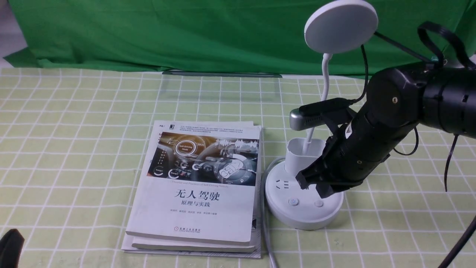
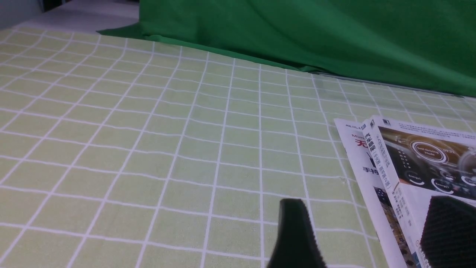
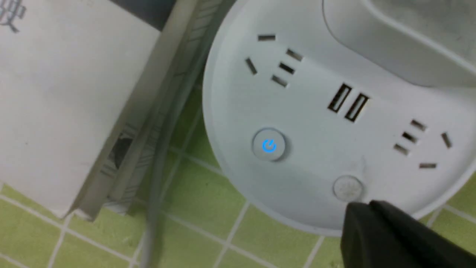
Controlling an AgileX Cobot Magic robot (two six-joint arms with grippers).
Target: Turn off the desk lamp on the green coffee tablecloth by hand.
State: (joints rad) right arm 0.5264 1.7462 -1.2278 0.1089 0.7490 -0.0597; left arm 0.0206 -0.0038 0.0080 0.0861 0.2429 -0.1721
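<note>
The white desk lamp stands on the green coffee tablecloth point(image 1: 74, 149), with its disc head point(image 1: 340, 26) up high, a cup-shaped holder point(image 1: 305, 152) and a round base point(image 1: 303, 208). The base has a power button with a glowing blue icon point(image 3: 269, 145) and a plain round button point(image 3: 347, 187). My right gripper point(image 1: 314, 186) hangs low over the base's front right. In the right wrist view it point(image 3: 362, 208) is shut and empty, its tip just beside the plain button. My left gripper point(image 2: 372, 238) is open and empty, low over the cloth by the books.
A stack of books point(image 1: 197, 186) lies just left of the lamp base, and a grey cable point(image 1: 266, 223) runs between them toward the front edge. A dark green backdrop cloth point(image 1: 186, 33) hangs at the back. The left gripper's finger point(image 1: 11, 245) shows at the front left corner.
</note>
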